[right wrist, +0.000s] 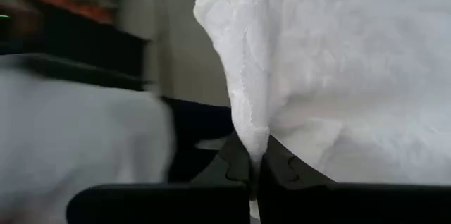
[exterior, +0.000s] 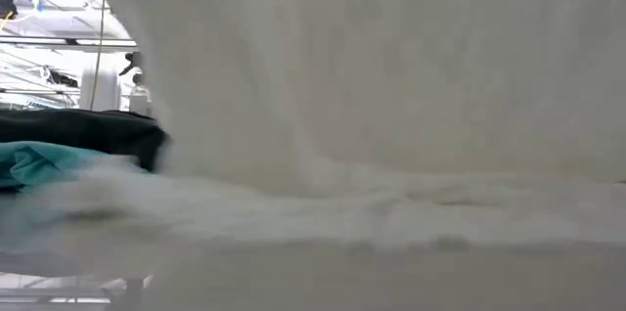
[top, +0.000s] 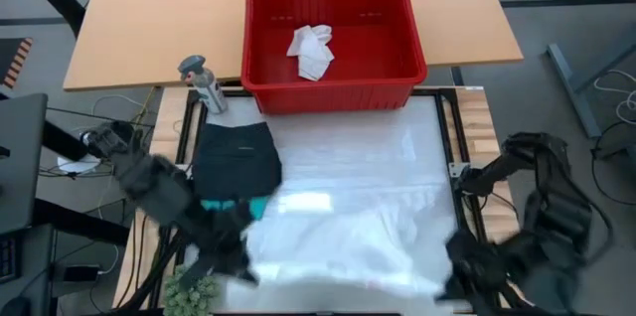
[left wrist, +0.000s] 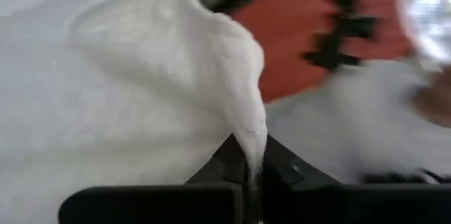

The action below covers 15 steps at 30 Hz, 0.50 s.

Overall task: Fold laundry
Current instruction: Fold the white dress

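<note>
Both grippers, left gripper (left wrist: 251, 176) and right gripper (right wrist: 255, 171), pinch corners of the large white cloth garment (top: 348, 232) over the table's near edge; no writing readable

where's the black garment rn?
High view: the black garment lies flat on the table's left side, just in front of the red basket, with the teal garment at its near edge.
</note>
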Tool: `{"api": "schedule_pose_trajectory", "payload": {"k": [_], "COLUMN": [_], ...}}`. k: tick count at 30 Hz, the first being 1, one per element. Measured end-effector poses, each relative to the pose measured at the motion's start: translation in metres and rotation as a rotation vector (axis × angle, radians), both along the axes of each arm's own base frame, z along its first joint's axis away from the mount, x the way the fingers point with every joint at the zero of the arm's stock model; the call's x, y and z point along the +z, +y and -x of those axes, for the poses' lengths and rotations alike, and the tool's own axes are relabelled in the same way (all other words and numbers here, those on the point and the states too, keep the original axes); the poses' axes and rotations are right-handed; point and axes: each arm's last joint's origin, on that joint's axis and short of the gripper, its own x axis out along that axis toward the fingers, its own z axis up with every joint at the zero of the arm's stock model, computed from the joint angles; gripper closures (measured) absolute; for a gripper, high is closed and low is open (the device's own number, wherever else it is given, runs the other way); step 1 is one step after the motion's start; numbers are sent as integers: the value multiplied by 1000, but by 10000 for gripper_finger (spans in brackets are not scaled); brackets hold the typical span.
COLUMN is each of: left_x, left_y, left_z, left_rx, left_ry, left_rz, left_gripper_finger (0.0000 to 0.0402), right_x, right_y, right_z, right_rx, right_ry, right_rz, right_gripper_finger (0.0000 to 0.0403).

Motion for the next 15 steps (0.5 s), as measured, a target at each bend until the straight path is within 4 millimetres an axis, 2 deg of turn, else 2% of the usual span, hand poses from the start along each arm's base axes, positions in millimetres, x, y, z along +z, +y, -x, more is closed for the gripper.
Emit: {"api": "schedule_pose_trajectory", "payload": {"k": [5,8,12,15], "left_x": [18,25,44,67], "left_y": [-48,-68,-80,-79], "left_z": [11,20,37,50], "left_rx": [-129,-190,-212,-182], "left_ry": [-258,-354,-540,-713], "left_rz": [178,290,401,462], "left_gripper_finger": [401,401,401,402], "right_x": [17,24,44,62], "right_y": [49,70,84,87], "right_z": [-3,-4,5,12], "right_rx": [64,95,110,102], "right_ry": [-333,-513,-736,-858], "right_rz": [-133,-160,-126,-105], "right_gripper_finger": [379,379,379,379]}}
